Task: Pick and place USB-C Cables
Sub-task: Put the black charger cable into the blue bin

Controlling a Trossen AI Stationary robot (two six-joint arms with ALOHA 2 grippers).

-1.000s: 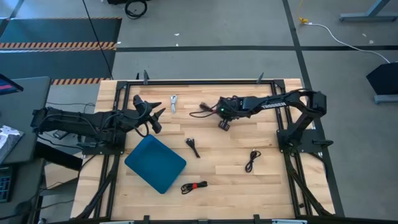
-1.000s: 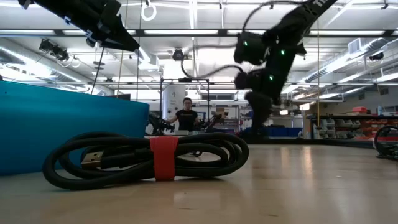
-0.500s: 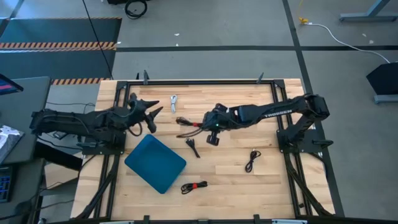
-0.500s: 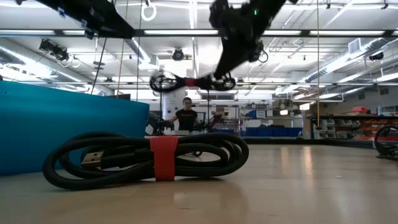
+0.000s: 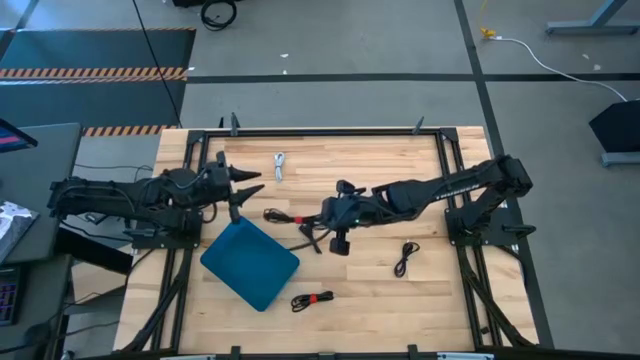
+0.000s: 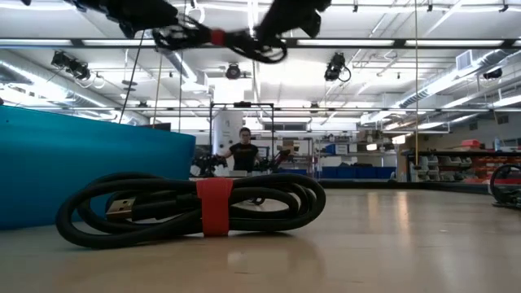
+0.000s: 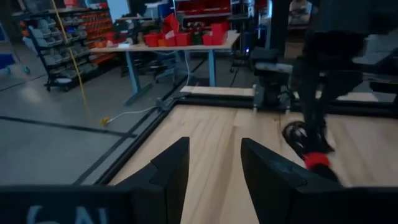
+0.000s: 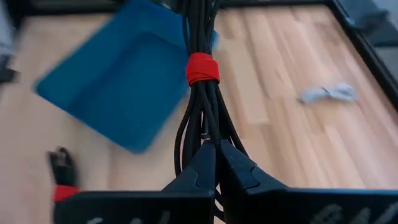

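I saw a thin black cable [image 8: 200, 93], red-banded, pinched in the closed right gripper [image 8: 216, 163] mid-bench, beside the smooth blue tray [image 5: 250, 263]. Only the low view showed another bundle's [image 6: 191, 208] plug. Left gripper [image 5: 243, 182] hung parted, empty, near the left edge.

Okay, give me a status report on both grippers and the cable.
Right gripper shut on red-banded cable, carried above the table toward blue tray. Left gripper open, waiting beside the tray. Nothing seen in the way.

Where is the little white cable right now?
In the high view the white cable lies near the table's far edge, left of middle, beyond the blue tray and beside the left gripper.
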